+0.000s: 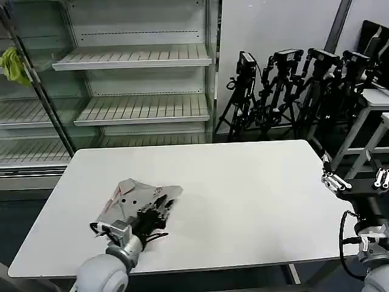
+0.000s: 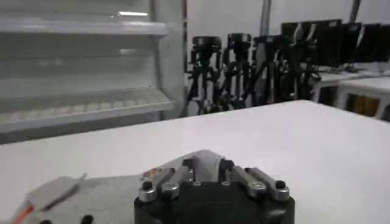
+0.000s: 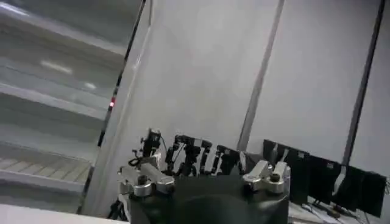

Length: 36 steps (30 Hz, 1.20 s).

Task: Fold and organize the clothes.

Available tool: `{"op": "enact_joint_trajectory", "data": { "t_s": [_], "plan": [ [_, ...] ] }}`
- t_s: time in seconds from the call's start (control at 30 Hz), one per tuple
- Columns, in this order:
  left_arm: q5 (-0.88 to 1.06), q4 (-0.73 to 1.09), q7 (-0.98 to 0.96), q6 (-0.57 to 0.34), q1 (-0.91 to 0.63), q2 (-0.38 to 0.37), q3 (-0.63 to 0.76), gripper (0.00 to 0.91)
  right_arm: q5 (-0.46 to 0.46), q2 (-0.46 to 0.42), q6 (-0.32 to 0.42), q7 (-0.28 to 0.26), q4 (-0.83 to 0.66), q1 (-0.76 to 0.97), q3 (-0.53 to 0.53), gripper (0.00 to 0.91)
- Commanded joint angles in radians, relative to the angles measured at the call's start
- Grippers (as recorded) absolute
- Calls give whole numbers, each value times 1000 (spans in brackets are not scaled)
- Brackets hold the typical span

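Surface [image 1: 243, 201]: white, rounded corners, matte; takes up the foreground.
Shelving [image 1: 137, 58]: pale slatted shelves in an open display unit behind the surface, against the back wall; glass side panel at its left.
Cloth [image 1: 13, 66]: yellow-green, hanging at the left end of the shelving.
Wall [image 1: 273, 27]: plain light panels with a dark vertical post.
Tripods [image 1: 285, 91]: row of black camera stands on the floor along the wall, right of the shelving.
Side tables [image 1: 371, 115]: white-framed, at far right.
Floor [image 1: 36, 201]: dark.
Light: even, indoor.
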Motion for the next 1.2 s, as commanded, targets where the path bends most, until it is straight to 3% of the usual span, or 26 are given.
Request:
{"op": "enact_joint_trajectory", "data": {
  "t_s": [0.03,0.27,0.37,0.47,0.6,0.7,0.93,1.03,1.2],
  "plan": [
    [-106,7,-7,-27,-71,-54,70,907,-6,2,-3,-2,-9,-1,-18,907],
    [-159,-86,-13,-28,-72,-27,8,907,27,-17,0,5,-50,56,-129,907],
    [-74,-94,-6,-44,-50,2,-59,907,127,-42,7,13,-82,137,-222,907],
    [25,-85,0,-68,-15,35,-122,907,164,-62,13,-13,-132,219,-358,907],
    [39,-86,-7,-59,62,63,-266,907,201,-79,11,-17,-181,343,-620,907],
    [39,-99,-11,-45,103,56,-342,907,268,-81,4,-4,-201,388,-740,907],
    [51,-109,-13,-36,192,9,-414,907,301,-79,-15,9,-230,421,-983,907],
    [69,-111,-11,-39,222,-19,-424,907,366,-70,-62,29,-212,446,-1039,907],
    [87,-123,-7,-46,268,-52,-444,907,375,-44,-71,32,-192,462,-1084,907]
  ]
}}
